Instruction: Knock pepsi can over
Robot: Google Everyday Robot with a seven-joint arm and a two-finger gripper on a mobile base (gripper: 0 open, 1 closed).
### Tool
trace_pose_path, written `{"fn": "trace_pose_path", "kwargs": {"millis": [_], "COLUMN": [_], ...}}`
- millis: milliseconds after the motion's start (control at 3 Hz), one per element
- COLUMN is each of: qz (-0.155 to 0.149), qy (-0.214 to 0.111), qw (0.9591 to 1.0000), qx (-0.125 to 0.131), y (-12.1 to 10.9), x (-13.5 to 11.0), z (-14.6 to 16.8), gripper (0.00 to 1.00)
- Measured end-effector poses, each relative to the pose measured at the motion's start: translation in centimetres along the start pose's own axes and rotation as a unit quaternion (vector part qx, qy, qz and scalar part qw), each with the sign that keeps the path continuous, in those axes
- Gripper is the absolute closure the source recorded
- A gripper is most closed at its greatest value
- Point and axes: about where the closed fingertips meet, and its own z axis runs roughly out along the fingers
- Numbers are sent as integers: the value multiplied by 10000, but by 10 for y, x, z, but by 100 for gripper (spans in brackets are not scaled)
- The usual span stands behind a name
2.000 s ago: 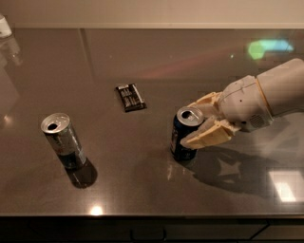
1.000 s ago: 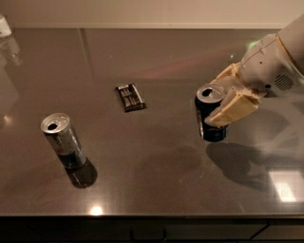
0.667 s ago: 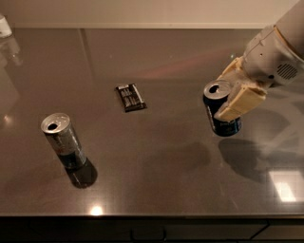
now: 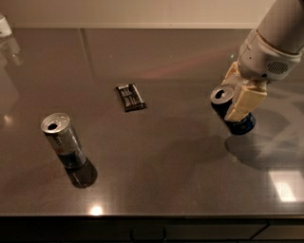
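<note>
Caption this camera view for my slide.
Cream pincer clasps short dark blue Pepsi can at right of dark glossy tabletop.

table (image 4: 166,156): dark, glossy | wall (image 4: 142,12): pale | glare spots (image 4: 96,210): front edge

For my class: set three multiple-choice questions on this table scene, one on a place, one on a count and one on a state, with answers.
1. Where is the gripper?
A. At the far left
B. On the right, around the pepsi can
C. At the front edge

2. How many cans are in view?
A. One
B. Two
C. Three

3. How is the pepsi can?
A. Lying flat
B. Crushed
C. Tilted, clasped between the fingers

Answers:
1 B: the gripper closes on the pepsi can at the right side of the table.
2 B: the pepsi can and the silver can at left; the dark packet is no can.
3 C: its top leans left, with a finger on each side.
</note>
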Motion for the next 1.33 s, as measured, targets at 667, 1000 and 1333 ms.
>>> {"fn": "trace_pose_path", "kwargs": {"millis": [667,1000,1333], "qz": [-184,-352,-508], "qy": [735,1047,1273], "qw": [9967,9932,9897], "qx": [-285,-358,-416], "y": [-8,-9,-10], "x": [15,18,19], "z": [25,35,44], "gripper": [84,61,38]}}
